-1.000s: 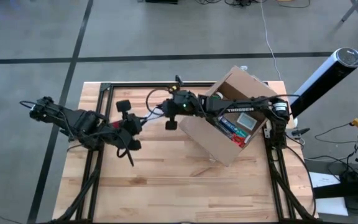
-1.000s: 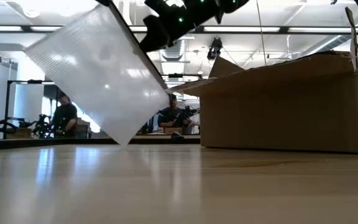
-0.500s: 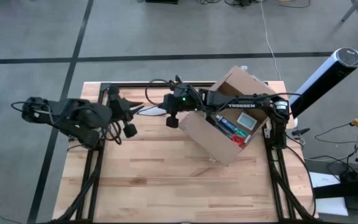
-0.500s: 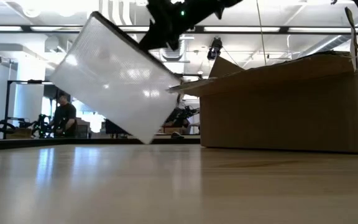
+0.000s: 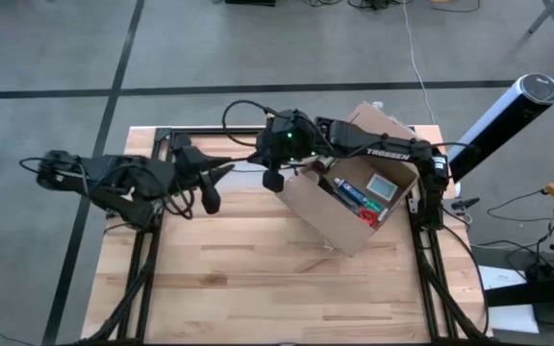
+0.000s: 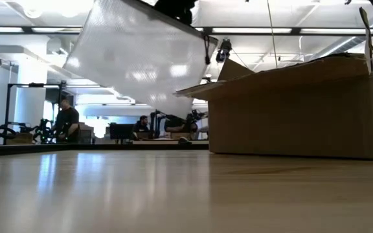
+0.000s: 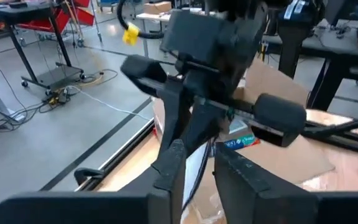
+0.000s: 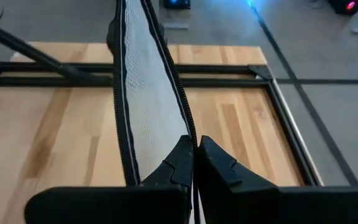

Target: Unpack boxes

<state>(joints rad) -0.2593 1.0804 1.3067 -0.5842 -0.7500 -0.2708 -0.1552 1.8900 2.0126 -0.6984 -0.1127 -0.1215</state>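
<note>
**Pouch held between both arms, clear of the box**

Your right end effector [image 8: 196, 158] is pinched shut on the zip pouch [image 6: 141, 61], holding it above the desk [image 5: 258, 279]. The left end effector [image 7: 197, 163] straddles its far edge, slightly parted, likely a handover. The box [image 5: 354, 207] sits open at 2 o'clock, contents waiting.

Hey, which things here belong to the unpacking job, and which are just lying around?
Part of the job:
- cardboard box, open on the table
- mesh pouch, lifted clear, pinched by the right claw
- left claw, at the pouch's edge
- packaged items inside the box

Just around:
- white cylinder beside the table
- people in the background
</note>
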